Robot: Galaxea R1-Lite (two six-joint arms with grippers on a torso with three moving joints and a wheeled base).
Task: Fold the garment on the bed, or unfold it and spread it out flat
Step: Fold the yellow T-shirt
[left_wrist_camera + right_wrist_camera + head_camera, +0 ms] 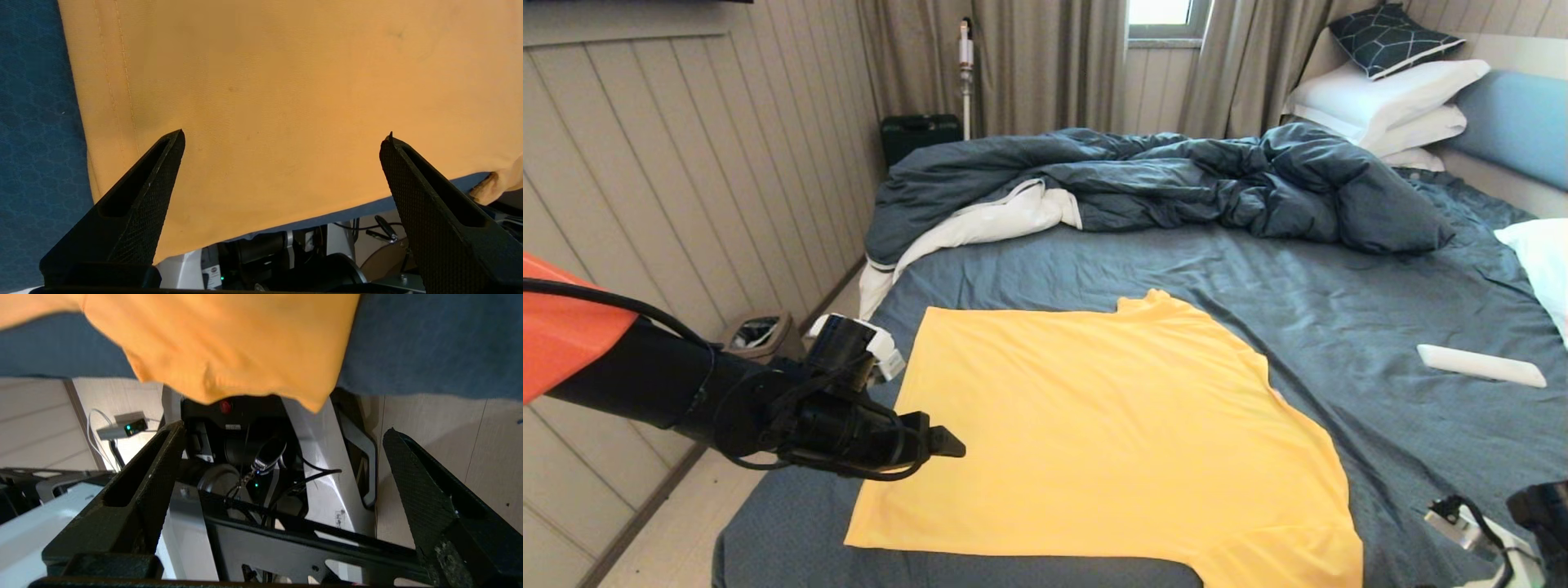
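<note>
The yellow T-shirt (1094,433) is lying on the near part of the bed (1258,269), on the dark blue-grey sheet, folded in half lengthwise by the look of it: straight hem toward the left, collar notch on the far edge, one sleeve trailing over the near bed edge at the right. Fabric is lying nearly flat with few wrinkles.

Handling, as a judgement: thin, light, limp knit, so it is not going to hold shape when lifted and will likely drape and drag on the sheet. It is smooth enough to slide, so a one-point pull would probably skew it. Better pinch spots are looking like the stitched hem corners and the sleeve or shoulder edge, where the layers stack.

The left pincer (282,134) is hovering over the hem end near the left edge, jaws spread wide, nothing between them. The right pincer (282,433) is sitting at the lower right, off the near bed edge close to the hanging sleeve, jaws also wide and empty.

Further out, the rumpled dark blue duvet (1176,180) is piled across the far half, well apart from the shirt. White pillows (1388,98) are stacked at the headboard, and a white remote-like bar (1480,365) is lying on the sheet to the right.
</note>
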